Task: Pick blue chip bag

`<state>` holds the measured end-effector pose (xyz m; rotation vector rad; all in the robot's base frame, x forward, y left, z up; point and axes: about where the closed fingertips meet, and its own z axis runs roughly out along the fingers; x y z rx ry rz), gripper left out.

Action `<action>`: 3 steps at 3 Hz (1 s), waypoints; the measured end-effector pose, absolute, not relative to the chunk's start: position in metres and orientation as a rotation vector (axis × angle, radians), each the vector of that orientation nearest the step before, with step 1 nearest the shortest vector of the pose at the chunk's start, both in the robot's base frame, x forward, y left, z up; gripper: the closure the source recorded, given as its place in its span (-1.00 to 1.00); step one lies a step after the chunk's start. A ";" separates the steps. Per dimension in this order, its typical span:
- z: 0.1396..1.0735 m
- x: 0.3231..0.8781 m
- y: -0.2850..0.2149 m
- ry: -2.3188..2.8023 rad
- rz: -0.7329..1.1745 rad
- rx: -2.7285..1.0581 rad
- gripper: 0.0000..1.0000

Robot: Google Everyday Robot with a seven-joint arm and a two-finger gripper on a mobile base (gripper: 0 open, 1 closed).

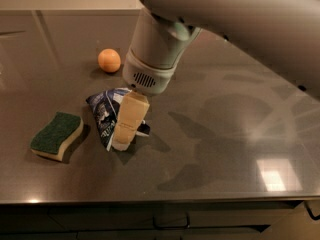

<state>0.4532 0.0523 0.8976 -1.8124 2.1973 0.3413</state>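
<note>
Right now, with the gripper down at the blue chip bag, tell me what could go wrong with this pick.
1. The gripper sits over one side of the crumpled blue chip bag, not its middle, so it may catch only a foil corner and slip off.
2. The bag lies loose on the smooth table; a push could slide it toward the sponge beside it.

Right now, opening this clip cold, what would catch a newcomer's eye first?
The big pale arm fills the top of the view, and its gripper points down over the right side of the crumpled blue chip bag, left of the middle of the dark counter. An orange ball lies behind the bag, and a green-and-yellow sponge lies apart to its left.
</note>
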 end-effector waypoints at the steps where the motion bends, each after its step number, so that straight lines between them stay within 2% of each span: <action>1: 0.884 0.453 0.073 2.192 0.323 -1.805 -1.00; 3: 0.873 0.460 0.103 2.217 0.287 -1.793 -1.00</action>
